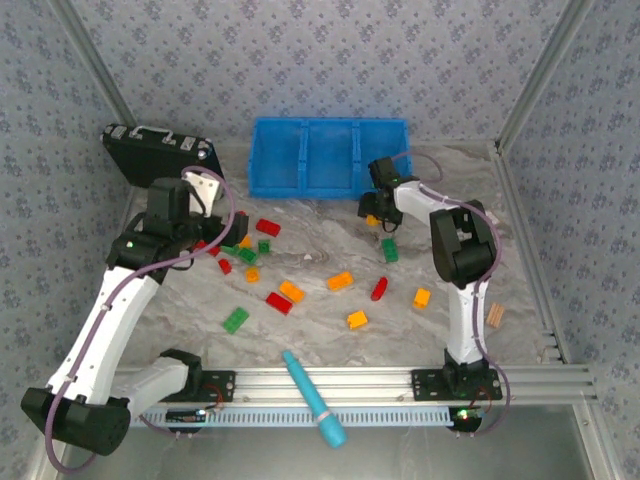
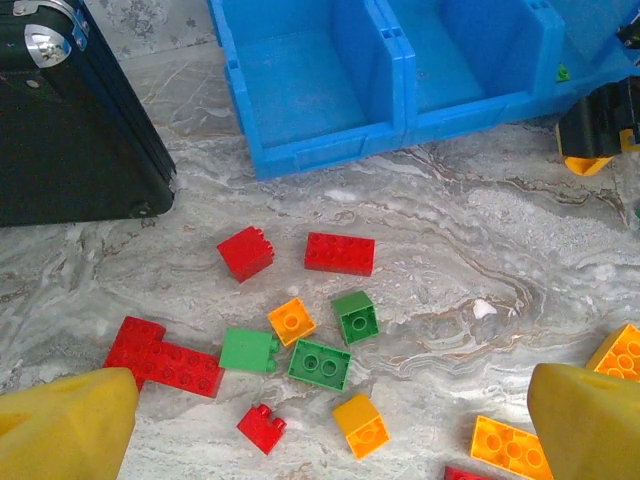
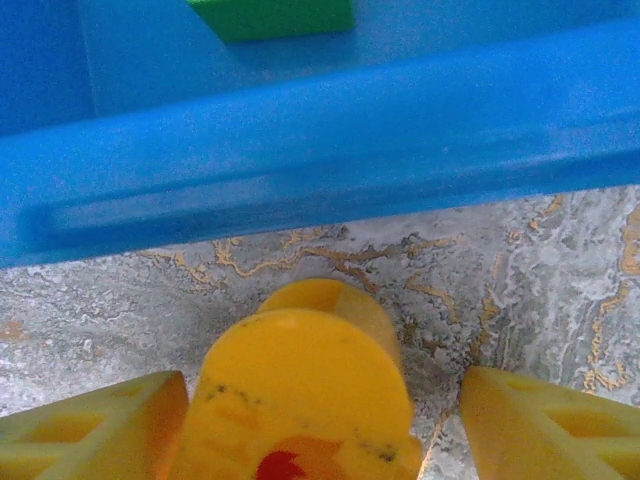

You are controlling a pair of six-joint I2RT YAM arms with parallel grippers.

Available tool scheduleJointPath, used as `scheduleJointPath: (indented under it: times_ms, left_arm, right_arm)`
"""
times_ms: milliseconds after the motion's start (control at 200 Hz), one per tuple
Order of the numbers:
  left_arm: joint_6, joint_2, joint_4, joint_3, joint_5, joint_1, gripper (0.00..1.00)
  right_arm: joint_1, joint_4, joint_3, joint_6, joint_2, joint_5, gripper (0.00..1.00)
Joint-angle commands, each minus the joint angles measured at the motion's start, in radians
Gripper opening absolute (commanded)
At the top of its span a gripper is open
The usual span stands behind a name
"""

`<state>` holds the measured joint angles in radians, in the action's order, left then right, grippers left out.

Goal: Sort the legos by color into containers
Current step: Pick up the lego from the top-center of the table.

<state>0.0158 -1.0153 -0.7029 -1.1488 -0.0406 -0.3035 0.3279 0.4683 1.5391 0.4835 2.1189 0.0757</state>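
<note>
1. Work surface: I see a table [image 1: 330, 330] with a grey marbled, matte top. A smooth, hard black case [image 1: 150, 152] with a silver latch lies at the far left. A slim light-blue pen-like tool [image 1: 313, 398] lies at the near edge.

2. Containers: the bright blue moulded plastic bin [image 1: 330, 157] stands at the far edge. It is rectangular, with ribbed walls and 2 dividers forming 3 side-by-side compartments. 1 flat green brick [image 3: 272, 15] lies in the right compartment, just behind the front wall.

3. Legos: the legos [image 1: 340, 281] lie scattered across the middle of the table. They are glossy studded blocks in red, green and orange-yellow. The left wrist view shows a tight cluster: a red 2x4 plate-shaped brick [image 2: 340, 253], a green 2x2 brick [image 2: 320, 364] and an orange cube [image 2: 292, 321].

4. Left gripper [image 2: 328, 400]: it hangs above that cluster. Its yellow fingers [image 2: 65, 425] are spread wide and touch no brick.

5. Right gripper [image 3: 325, 375]: it sits low at the bin's front right wall. Its ribbed yellow fingers [image 3: 550, 425] are spread. A rounded orange-yellow piece [image 3: 305, 390] rests on the table between them, with a gap to the right finger.
</note>
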Motion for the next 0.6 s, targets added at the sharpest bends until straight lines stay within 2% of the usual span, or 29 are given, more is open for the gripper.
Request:
scheduleJointPath:
  times_ms: [0, 90, 190, 340, 465, 595]
  left_arm:
    - [-0.016, 0.014, 0.018, -0.004, -0.040, -0.005, 1.00]
    - [-0.022, 0.004, -0.011, -0.034, -0.059, -0.005, 1.00]
    - [-0.019, -0.016, -0.073, -0.100, -0.075, -0.005, 1.00]
    - [-0.014, -0.076, -0.228, -0.310, -0.092, -0.008, 1.00]
    - [-0.024, -0.117, -0.313, -0.478, -0.087, -0.009, 1.00]
    - [-0.042, -0.134, -0.292, -0.536, -0.078, -0.009, 1.00]
  right_arm:
    - [-0.005, 0.044, 0.046, 0.015, 0.027, 0.027, 0.69]
    - [-0.005, 0.054, 0.055, 0.015, 0.036, 0.032, 0.63]
    - [-0.004, 0.067, 0.062, 0.013, 0.045, 0.037, 0.52]
    - [-0.004, 0.086, 0.069, 0.007, 0.046, 0.042, 0.39]
    - [-0.001, 0.093, 0.058, 0.007, 0.022, 0.055, 0.36]
    - [0.012, 0.104, 0.053, 0.006, -0.026, 0.056, 0.34]
